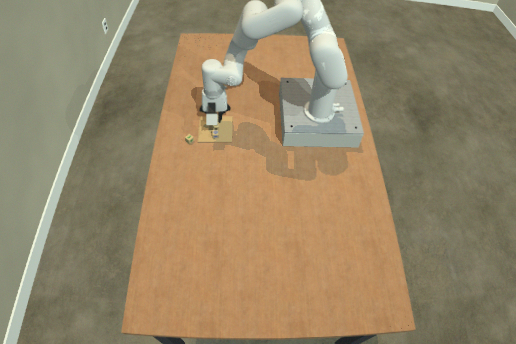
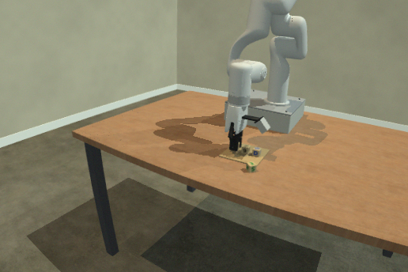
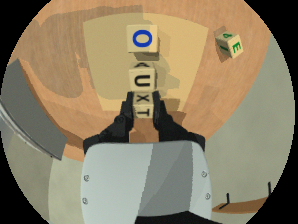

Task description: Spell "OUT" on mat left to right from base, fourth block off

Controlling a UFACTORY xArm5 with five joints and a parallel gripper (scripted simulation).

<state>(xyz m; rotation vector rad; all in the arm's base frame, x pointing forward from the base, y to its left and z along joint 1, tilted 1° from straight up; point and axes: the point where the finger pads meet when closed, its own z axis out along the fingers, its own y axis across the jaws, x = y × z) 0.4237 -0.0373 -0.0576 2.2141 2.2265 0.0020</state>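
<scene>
My gripper point(image 3: 142, 99) point(image 2: 235, 146) points straight down over the tan mat point(image 3: 100, 50) point(image 1: 226, 135) point(image 2: 264, 155) and is shut on the T block point(image 3: 141, 113), held low at the mat's surface. Past it, in one line, sit the U block point(image 3: 144, 78) point(image 2: 246, 149) and the blue-lettered O block point(image 3: 143, 38) point(image 2: 257, 151), both on the mat. An X face shows between the U and the T; I cannot tell which block bears it. The green-lettered E block point(image 3: 229, 44) point(image 1: 189, 138) point(image 2: 251, 167) lies tilted on the bare table, off the mat.
The mat lies on a wooden table point(image 1: 260, 236) point(image 2: 336, 187) near its left edge as the top camera sees it. The arm's grey base plate point(image 1: 320, 128) point(image 2: 290, 117) stands to the mat's side. The wrist camera bracket point(image 2: 258, 120) juts out above the blocks.
</scene>
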